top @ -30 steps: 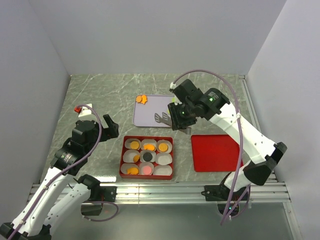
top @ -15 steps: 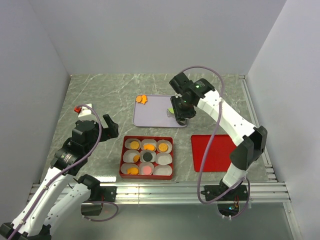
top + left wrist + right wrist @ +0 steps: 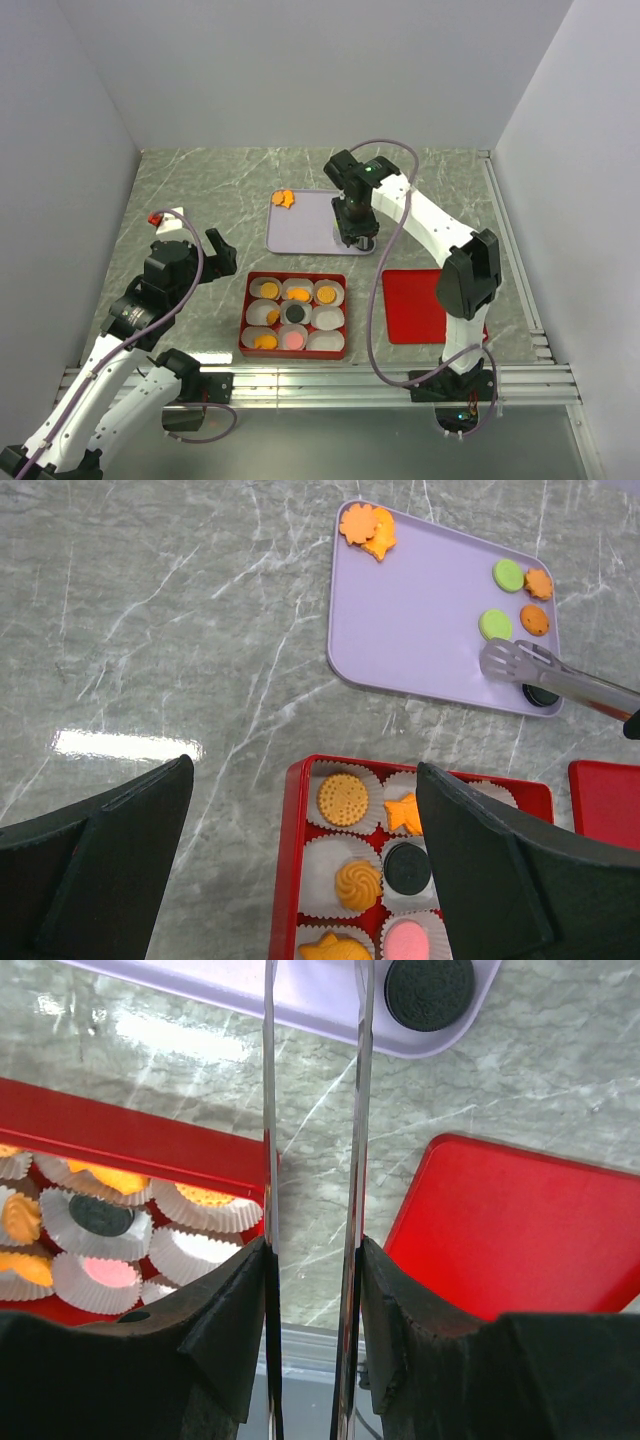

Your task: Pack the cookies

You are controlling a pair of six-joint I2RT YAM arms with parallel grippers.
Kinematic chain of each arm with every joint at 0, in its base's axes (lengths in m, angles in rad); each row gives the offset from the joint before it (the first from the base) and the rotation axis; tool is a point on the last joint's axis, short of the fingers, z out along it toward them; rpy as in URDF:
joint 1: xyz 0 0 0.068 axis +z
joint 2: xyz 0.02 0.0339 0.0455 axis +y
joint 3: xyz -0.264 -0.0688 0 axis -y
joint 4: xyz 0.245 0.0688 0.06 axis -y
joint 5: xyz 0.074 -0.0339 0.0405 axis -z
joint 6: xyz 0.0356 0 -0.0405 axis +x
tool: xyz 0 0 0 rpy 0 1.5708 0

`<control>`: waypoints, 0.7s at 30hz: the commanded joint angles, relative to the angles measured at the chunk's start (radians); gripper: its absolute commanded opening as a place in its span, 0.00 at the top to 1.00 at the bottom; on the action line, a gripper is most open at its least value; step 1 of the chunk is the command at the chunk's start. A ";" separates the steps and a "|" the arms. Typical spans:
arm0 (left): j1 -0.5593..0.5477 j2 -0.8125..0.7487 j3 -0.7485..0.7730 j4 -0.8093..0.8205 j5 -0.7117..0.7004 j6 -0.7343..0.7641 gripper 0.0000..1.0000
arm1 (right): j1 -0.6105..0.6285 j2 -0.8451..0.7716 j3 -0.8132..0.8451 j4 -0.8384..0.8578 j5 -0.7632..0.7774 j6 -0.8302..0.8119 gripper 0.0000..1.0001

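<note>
The right gripper (image 3: 312, 1260) clamps metal tongs (image 3: 268, 1110). The blades stand slightly apart with nothing between them. A black cookie (image 3: 430, 990) lies at the upper right of the wrist view, just right of the right blade, on the tray (image 3: 310, 985) corner. The left gripper (image 3: 305, 775) gapes wide and empty beside the box (image 3: 292, 860), well apart from that cookie.

The grey-green marbled worktop (image 3: 200, 180) carries a lilac tray (image 3: 305, 225) toward the back, a red box (image 3: 246, 320) nearer the front, and a flat red lid (image 3: 415, 305) right of the box, apart.
</note>
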 commanded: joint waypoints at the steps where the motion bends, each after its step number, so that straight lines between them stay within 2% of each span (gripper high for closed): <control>1: -0.003 0.007 0.008 0.019 -0.010 0.003 0.01 | -0.007 0.008 0.065 0.009 0.013 0.002 0.53; 21: -0.003 0.038 0.008 0.025 0.005 0.014 0.01 | -0.026 0.088 0.121 -0.031 0.058 0.033 0.51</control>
